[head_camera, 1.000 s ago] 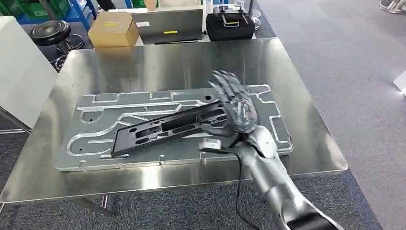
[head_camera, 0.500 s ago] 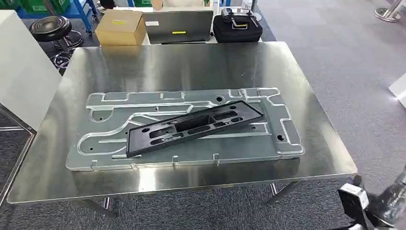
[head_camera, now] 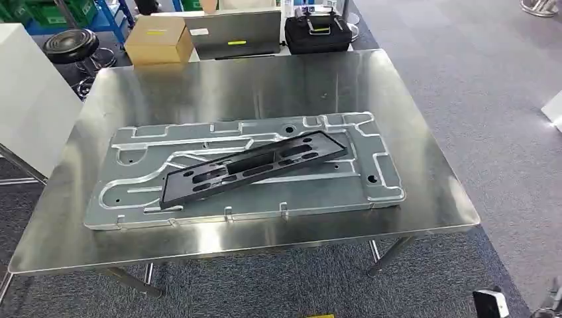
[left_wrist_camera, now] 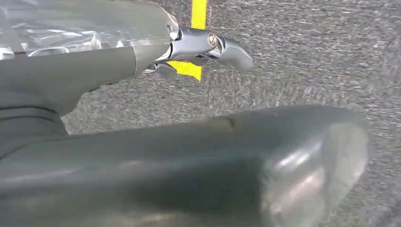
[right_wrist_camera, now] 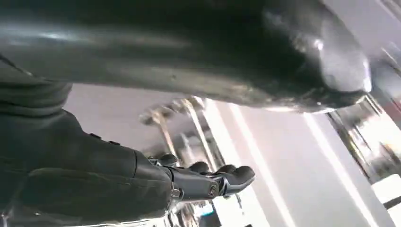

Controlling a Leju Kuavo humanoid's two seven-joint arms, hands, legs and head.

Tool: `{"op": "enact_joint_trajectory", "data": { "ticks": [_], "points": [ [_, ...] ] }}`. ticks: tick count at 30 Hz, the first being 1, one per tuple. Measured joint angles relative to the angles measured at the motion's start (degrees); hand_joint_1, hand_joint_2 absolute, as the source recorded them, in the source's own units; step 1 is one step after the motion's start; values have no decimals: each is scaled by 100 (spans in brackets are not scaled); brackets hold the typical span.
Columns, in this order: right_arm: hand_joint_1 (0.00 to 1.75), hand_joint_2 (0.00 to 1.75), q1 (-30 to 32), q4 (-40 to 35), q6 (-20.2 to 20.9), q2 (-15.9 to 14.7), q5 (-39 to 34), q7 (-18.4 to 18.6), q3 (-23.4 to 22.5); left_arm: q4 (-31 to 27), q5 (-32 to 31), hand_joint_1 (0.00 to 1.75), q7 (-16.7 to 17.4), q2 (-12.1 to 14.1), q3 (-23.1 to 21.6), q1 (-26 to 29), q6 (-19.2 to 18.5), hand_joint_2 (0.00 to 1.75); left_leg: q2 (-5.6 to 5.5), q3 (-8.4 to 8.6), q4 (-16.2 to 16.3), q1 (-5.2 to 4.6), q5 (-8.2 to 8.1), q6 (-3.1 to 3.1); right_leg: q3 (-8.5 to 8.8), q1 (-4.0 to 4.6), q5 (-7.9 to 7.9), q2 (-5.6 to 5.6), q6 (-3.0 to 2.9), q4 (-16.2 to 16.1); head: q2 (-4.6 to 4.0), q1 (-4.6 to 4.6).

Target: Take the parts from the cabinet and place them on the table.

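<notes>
Head view: a black part point(head_camera: 254, 168), long, flat and slotted, is seen lying at a slant on a large machined aluminium plate point(head_camera: 371, 172), which itself rests flat on the steel table point(head_camera: 265, 79). The plate's milled channels hold nothing besides the black part laid across them. Beyond the far edge of the table, a cardboard box point(head_camera: 155, 40) with its flaps closed (contents hidden), a grey laptop-like panel point(head_camera: 233, 32) and a black case point(head_camera: 317, 33) are lined up; a black stool point(head_camera: 69, 45) stands at the far left, and a white cabinet side point(head_camera: 30, 99) is cut off by the left edge. A small white-and-black piece of the robot's arm is just visible at the lower right corner.

In the left wrist view, the left hand point(left_wrist_camera: 198, 49) is shown over grey carpet and a yellow floor mark point(left_wrist_camera: 194, 38); nothing is held, though how the fingers lie cannot be told, since most are hidden. In the right wrist view, the right hand point(right_wrist_camera: 203, 182) is seen blurred, its dark fingers point(right_wrist_camera: 236, 176) lying side by side and extended, with nothing gripped.
</notes>
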Motion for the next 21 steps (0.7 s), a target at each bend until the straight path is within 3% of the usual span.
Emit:
{"op": "enact_joint_trajectory", "data": {
  "ticks": [1, 2, 5, 7, 8, 10, 11, 12, 13, 14, 16, 17, 18, 21],
  "points": [
    [0, 0, -75, 484, 2, -40, 144, 33, -97, 0, 0, 0, 13, -4, 11, -23, 0, 0, 1, 372, -583, -1, 174, 19, -37, 0, 27, 5, 29, 22, 0, 0],
    [0, 0, -106, 909, 2, -53, 337, 175, -156, 0, 0, 0, 41, -7, 22, -57, 0, 0, 1, 561, -989, -11, 116, 54, -48, 12, 50, -15, 59, 61, 0, -2],
    [0, 0, -246, 1892, 80, -73, 944, 898, -185, 0, 0, 0, 103, -42, 44, -33, 13, 0, -16, 522, -950, -61, 250, 128, -56, 21, 142, -17, 150, 49, 0, 0],
    [0, 0, -289, 2483, 455, -75, 1416, 1713, -163, 2, 0, 0, 169, -96, 50, -28, 33, 0, 7, 454, -1000, -15, 390, 196, -77, 16, 204, 2, 216, 33, 0, 0],
    [0, 0, -296, 2710, 641, -64, 1584, 2043, -130, 2, -4, 0, 184, -107, 50, -47, 42, 0, 32, 393, -999, -7, 453, 235, -137, -10, -60, -9, 251, 158, 0, 0],
    [0, 0, -332, 3038, 963, -62, 1770, 2517, -51, 2, -2, 0, 212, -131, 52, -31, 52, 0, 43, 249, -996, -14, 553, 276, -355, -33, -799, -10, 308, 889, 0, 0],
    [0, 0, -362, 3192, 1160, -60, 1846, 2781, -12, 2, 0, 0, 227, -157, 52, -11, 61, 0, 58, 180, -989, -18, 601, 273, -446, -36, -1067, -10, 329, 1311, 0, 0],
    [0, 0, -377, 3312, 1313, -51, 1876, 2950, 21, 2, 0, 0, 238, -162, 52, -2, 61, 0, 65, 109, -974, -19, 648, 265, -493, -38, -1192, -11, 343, 1647, 0, 0],
    [0, 0, -381, 3393, 1470, -44, 1887, 3086, 36, 2, 0, 0, 247, -175, 52, 2, 59, 0, 69, 31, -949, -16, 694, 253, -432, -45, -1136, -13, 351, 1777, 0, 0],
    [0, 0, -381, 3470, 1717, -33, 1927, 3290, 45, 4, 0, 0, 265, -188, 52, 2, 44, 0, 70, -45, -917, -13, 730, 242, -258, -53, -979, -14, 353, 1656, 0, 0],
    [0, 0, -382, 3588, 2112, -7, 2023, 3609, 102, 4, 0, 0, 300, -216, 48, 5, 20, 0, 65, -188, -847, -6, 788, 197, 426, -63, -610, -13, 334, 753, 0, 0],
    [0, 0, -393, 3625, 2205, 12, 2060, 3676, 132, 4, 0, 0, 306, -223, 44, 3, 2, 0, 65, -225, -803, -8, 811, 171, 766, -69, -637, -3, 312, 249, 0, 0],
    [0, 0, -414, 3656, 2273, 28, 2087, 3718, 159, 4, 0, 0, 310, -230, 35, 4, -11, 0, 63, -279, -780, -33, 835, 133, 923, -21, -763, 15, 263, -56, 0, 0],
    [0, 0, -415, 3756, 2411, 78, 2100, 3735, 191, 7, 0, 0, 310, -240, 24, -1, -28, 0, 68, -280, -812, -12, 963, 23, 833, 18, -691, 22, 135, -34, 0, 0]
  ]
}}
